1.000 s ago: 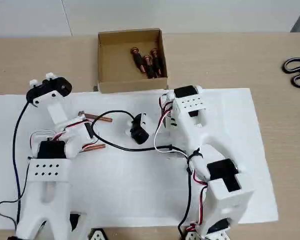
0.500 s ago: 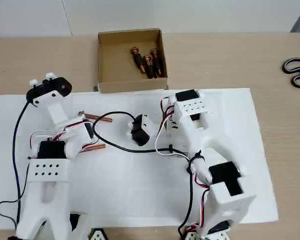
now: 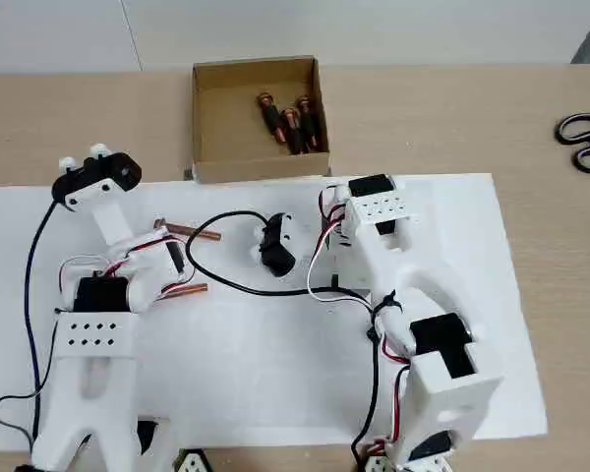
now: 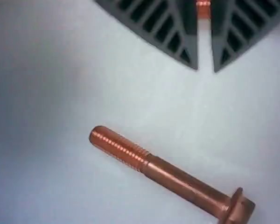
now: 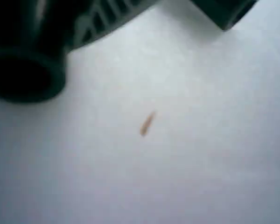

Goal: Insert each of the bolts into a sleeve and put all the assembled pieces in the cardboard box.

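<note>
My left gripper is empty beside a copper bolt, of which a short piece shows between the dark ribbed fingers. A second copper bolt lies flat on the white sheet just past the fingertips. In the high view, the left gripper has two bolts beside it, one on the box side and one on the near side. My right gripper hangs over the middle of the sheet and holds a black hollow sleeve off the surface. The cardboard box holds three assembled pieces.
A white sheet covers the table in front of the box. A black cable loops across it between the arms. Scissors lie at the far right on the bare wood. A small copper-coloured fleck marks the sheet.
The right arm's gripper has shifted slightly toward the box. The left arm and both bolts beside it have stayed put.
</note>
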